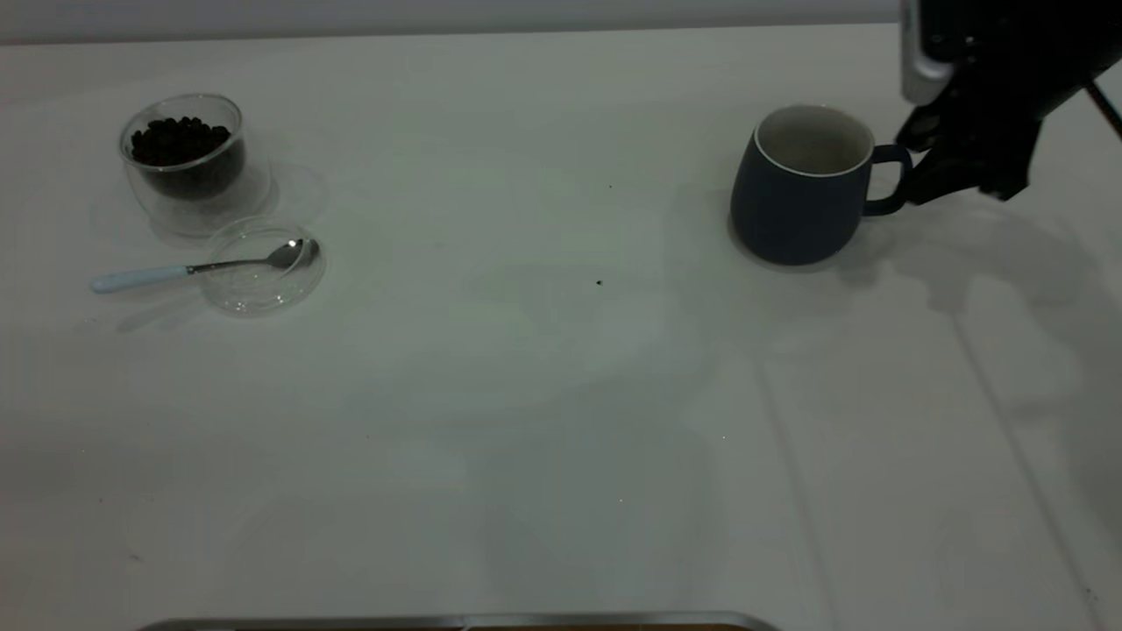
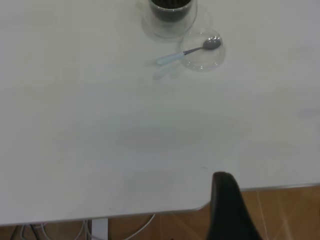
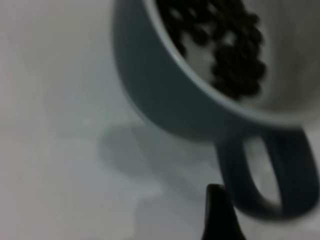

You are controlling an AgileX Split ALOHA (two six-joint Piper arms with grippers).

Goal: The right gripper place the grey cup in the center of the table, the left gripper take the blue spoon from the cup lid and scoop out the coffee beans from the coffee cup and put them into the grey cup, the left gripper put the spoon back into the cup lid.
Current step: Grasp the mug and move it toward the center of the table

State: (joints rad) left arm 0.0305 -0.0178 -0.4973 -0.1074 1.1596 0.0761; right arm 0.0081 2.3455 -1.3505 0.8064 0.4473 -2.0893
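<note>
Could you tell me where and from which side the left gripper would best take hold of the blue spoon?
Probably by the pale handle of the blue spoon. It sticks out past the cup lid rim over the bare table, on the side away from the grey cup, while the bowl lies inside the lid. Coming from above, jaws across the handle, should avoid the coffee cup behind.
</note>
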